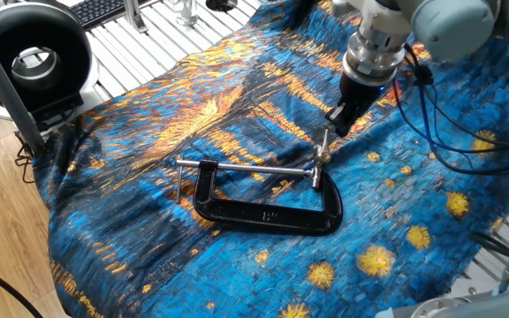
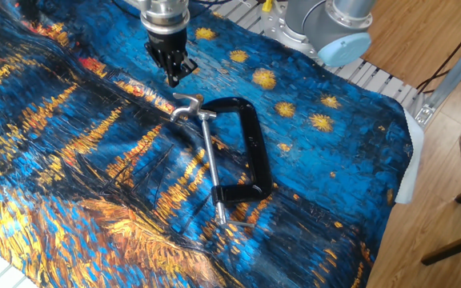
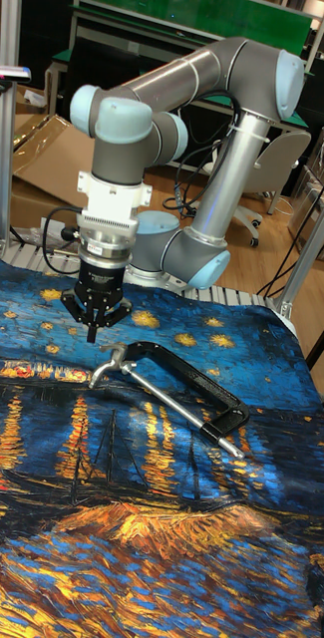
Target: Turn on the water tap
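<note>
My gripper (image 1: 340,124) (image 2: 172,75) (image 3: 93,330) hangs just above the cloth, pointing down, with its 2 fingers drawn close together so the tips nearly meet; they hold nothing. It is near the water tap (image 1: 322,155) (image 2: 186,106) (image 3: 107,364) but apart from it, with a strip of cloth showing between us in all 3 views.

The water tap is the small curved silver piece with a brass-coloured hub at the end of the long silver screw (image 1: 246,166) (image 2: 210,157) (image 3: 168,396). In the one fixed view the tap stands tilted, one end raised toward me and the other down by the frame. The screw runs through the black C-clamp (image 1: 268,215) (image 2: 252,154) (image 3: 202,373), which lies flat on the blue and orange painted cloth (image 1: 193,97) (image 2: 78,184) (image 3: 152,538) covering the table.

In the tall fixed view my grey arm (image 3: 181,75) bends over from its base behind the cloth. A round black device (image 1: 29,53) sits on the slatted table edge in the one fixed view.
</note>
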Available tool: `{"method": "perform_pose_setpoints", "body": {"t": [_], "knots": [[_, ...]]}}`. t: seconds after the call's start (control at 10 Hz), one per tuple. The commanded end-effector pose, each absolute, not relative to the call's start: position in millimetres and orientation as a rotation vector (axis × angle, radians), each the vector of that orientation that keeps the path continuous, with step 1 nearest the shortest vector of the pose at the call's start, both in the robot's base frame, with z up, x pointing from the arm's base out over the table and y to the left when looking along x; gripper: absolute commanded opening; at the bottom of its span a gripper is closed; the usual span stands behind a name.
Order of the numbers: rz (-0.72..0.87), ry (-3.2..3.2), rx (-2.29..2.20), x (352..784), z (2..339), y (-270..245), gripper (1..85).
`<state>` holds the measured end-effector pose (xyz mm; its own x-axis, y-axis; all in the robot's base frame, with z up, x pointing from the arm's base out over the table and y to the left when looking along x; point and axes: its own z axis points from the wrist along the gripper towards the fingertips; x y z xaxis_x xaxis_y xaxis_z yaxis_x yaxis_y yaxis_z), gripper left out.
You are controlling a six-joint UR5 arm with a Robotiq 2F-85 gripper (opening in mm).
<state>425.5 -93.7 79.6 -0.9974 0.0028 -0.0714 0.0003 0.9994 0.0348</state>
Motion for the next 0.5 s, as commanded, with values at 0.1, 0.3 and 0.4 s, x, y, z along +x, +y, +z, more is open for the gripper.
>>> {"method": "perform_pose_setpoints", "body": {"t": [0.1,0.3,0.4], "knots": [[0.068,3.058,0.017,433.2,73.2,-88.3,1.0],[0.068,3.059,0.026,434.9,74.3,-83.1,1.0],[0.066,3.057,0.033,436.6,74.5,-79.7,1.0]]}}
